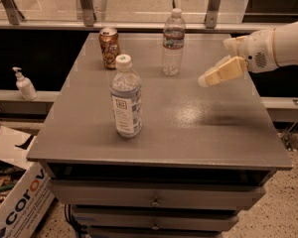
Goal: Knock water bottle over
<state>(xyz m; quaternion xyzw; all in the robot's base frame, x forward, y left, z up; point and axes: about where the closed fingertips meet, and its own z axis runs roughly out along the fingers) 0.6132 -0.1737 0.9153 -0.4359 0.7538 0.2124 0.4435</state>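
On the floor at the near left stands a white cardboard box (20, 202) with orange and dark letters on its side. Just to the right of it is the grey metal bench (188, 133), which has flat drawers (154, 201) under its top. On the near left part of the bench a wide smooth clear plastic bottle (125, 100) stands upright, with a big white cap and a tall white-blue label. To the left of the bench, on a lower ledge, stands a small white pump bottle (24, 85).

A little farther, on the right side, the beige two-finger tool (204, 80) hangs above the bench top at the end of a white arm (283, 46) that comes in from the right edge. The tool points to the left and slightly down. Its fingers are wide open, and they hold nothing.

At the far left of the bench an orange-brown drink can (109, 47) stands upright. To the right of it, apart from it, stands the slim clear ribbed plastic water bottle (173, 42), with a small white cap and a narrow white-red label band. The water bottle is upright in the far middle of the bench, to the left of the tool and farther than it, not touching it.

Behind the bench there are grey metal posts (87, 4) on a pale floor
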